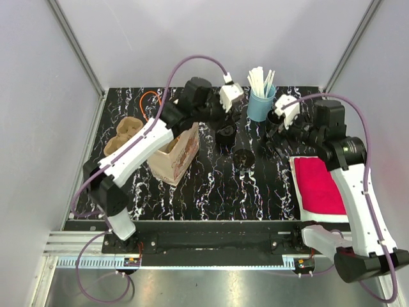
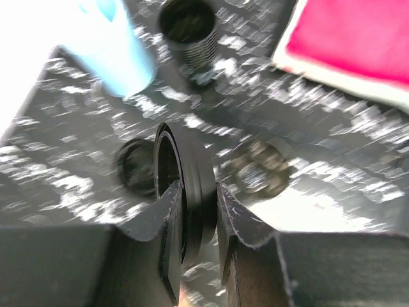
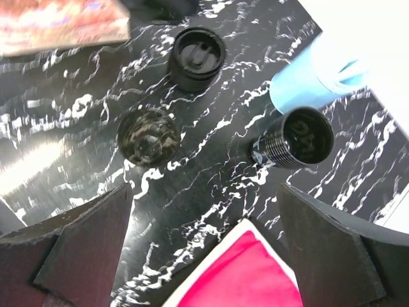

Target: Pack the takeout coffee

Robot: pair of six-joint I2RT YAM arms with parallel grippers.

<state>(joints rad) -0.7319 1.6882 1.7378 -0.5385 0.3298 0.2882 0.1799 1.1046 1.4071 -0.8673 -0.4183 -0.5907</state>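
My left gripper (image 1: 223,120) (image 2: 197,206) is shut on a black round lid above the table's back middle. A black ribbed cup (image 1: 269,135) (image 2: 189,31) (image 3: 299,138) stands open to its right. A clear, dark-looking cup stands between them, nearer me. My right gripper (image 1: 277,133) (image 3: 204,236) is open and empty above the table by the ribbed cup. A brown paper bag (image 1: 176,153) stands open at the left.
A blue cup of white stirrers (image 1: 261,101) (image 2: 121,61) (image 3: 313,73) stands at the back. A red cloth (image 1: 317,185) (image 2: 358,38) (image 3: 246,275) lies at the right. A cardboard cup carrier (image 1: 123,135) sits left of the bag. Walls close the back and sides.
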